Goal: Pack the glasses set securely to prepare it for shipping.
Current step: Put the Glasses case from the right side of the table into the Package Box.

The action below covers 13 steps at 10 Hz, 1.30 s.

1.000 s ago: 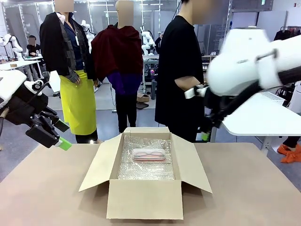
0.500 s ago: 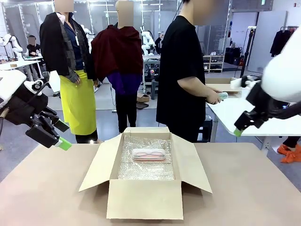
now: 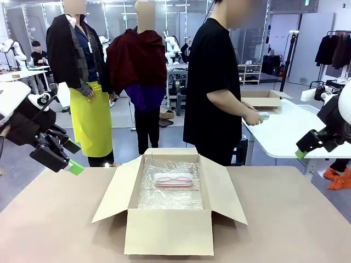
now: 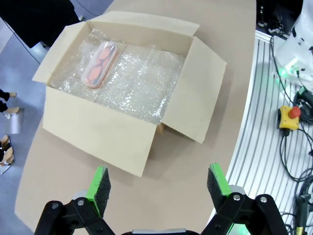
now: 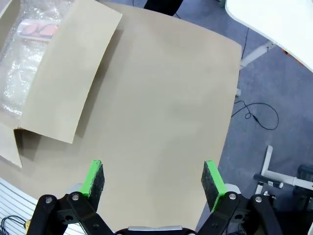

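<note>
Across the brown table [image 3: 285, 219], an open cardboard box [image 3: 169, 233] sits at the middle, its flaps [image 3: 112, 197] spread outward. Beyond it a person [image 3: 211, 82] in black is turned toward a white side table [image 3: 307, 131]. Crinkly bubble wrap [image 4: 132, 83] lines the box floor.

Both arms hang back from the box. The left gripper [image 4: 159, 180] hovers off the box's left side and the right gripper [image 5: 152, 175] is out past the table's right edge. Each has its jaws spread wide and nothing between the green pads.

The pink case [image 3: 173, 179] lies flat on the wrap near the box's far wall, uncovered. A pale green object under the person's hand [image 3: 253, 117] on the side table is probably the mint green case [image 3: 264, 115], though it is too small to be sure.

Packing looks about half done, and three things could go wrong:
- **Loose case:** the pink case rests unwrapped, so it would likely slide and knock against the wall if the flaps were shut now.
- **Slipping:** a smooth, rounded plastic case may slip from narrow pads when passed over or lowered.
- **Splayed flaps:** a gripper coming down off-centre could catch one and shove the box.
</note>
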Each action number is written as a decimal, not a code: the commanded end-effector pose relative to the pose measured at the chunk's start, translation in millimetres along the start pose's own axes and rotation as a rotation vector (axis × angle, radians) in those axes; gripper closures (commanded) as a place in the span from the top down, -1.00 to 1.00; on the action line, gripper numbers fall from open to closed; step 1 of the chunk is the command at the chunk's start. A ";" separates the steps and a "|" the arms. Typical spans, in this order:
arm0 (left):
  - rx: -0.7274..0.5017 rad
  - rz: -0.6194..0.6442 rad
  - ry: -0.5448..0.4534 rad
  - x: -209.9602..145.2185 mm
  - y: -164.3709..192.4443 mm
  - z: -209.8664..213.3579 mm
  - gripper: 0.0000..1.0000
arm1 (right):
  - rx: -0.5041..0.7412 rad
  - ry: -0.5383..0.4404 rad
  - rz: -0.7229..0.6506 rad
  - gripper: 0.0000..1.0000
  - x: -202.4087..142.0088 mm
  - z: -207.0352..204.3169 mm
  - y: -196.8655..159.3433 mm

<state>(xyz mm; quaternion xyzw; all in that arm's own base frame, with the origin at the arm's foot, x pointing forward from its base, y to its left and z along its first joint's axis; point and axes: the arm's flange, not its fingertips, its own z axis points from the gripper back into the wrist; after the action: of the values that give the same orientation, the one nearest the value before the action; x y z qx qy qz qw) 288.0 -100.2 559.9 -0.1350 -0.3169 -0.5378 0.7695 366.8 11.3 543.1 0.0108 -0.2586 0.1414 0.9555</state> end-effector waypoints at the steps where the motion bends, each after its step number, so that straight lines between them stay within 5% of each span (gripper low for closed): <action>1: -0.006 0.006 -0.018 0.5 0.0 0.8 1.00 | 0.004 0.015 0.002 1.00 1.9 -2.4 0.9; 13: -0.006 0.006 -0.018 0.5 0.0 0.8 1.00 | 0.004 0.015 0.002 1.00 1.9 -2.4 0.9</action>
<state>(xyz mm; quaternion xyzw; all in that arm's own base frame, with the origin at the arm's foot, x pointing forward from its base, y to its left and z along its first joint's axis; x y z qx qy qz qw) 288.0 -100.2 559.8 -0.1351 -0.3169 -0.5377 0.7695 368.4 12.2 540.0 0.0121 -0.2536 0.1442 0.9564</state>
